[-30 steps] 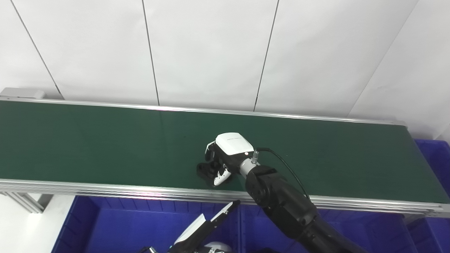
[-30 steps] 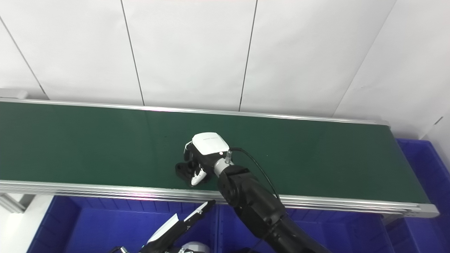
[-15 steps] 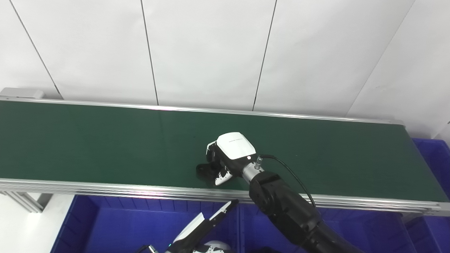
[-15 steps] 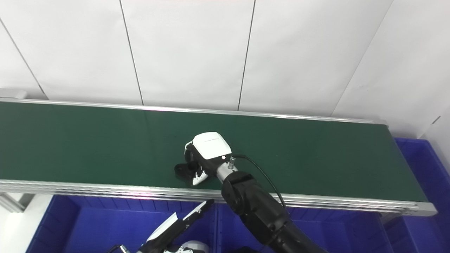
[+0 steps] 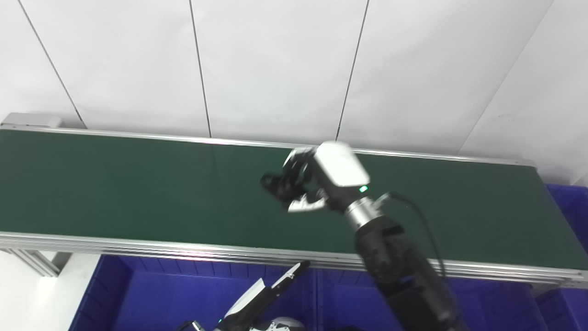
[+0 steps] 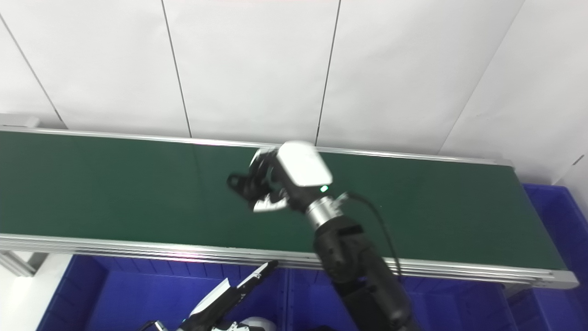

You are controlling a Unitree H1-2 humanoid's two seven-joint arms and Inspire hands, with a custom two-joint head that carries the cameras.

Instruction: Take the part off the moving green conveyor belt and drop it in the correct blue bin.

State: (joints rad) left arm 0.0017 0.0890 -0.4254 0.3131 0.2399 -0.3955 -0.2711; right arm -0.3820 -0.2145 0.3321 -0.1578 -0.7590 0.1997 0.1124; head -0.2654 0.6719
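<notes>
In the left eye view the right hand hangs above the middle of the green conveyor belt, its fingers curled around a small black part that juts out to the left. Blue bins sit below the belt's near edge, where the left hand shows only partly; whether it is closed is unclear. The right eye view shows more of the far-right blue bin past the belt's end.

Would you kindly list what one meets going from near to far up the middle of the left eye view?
Left hand → blue bin → conveyor belt → black part held in the right hand → white wall.
</notes>
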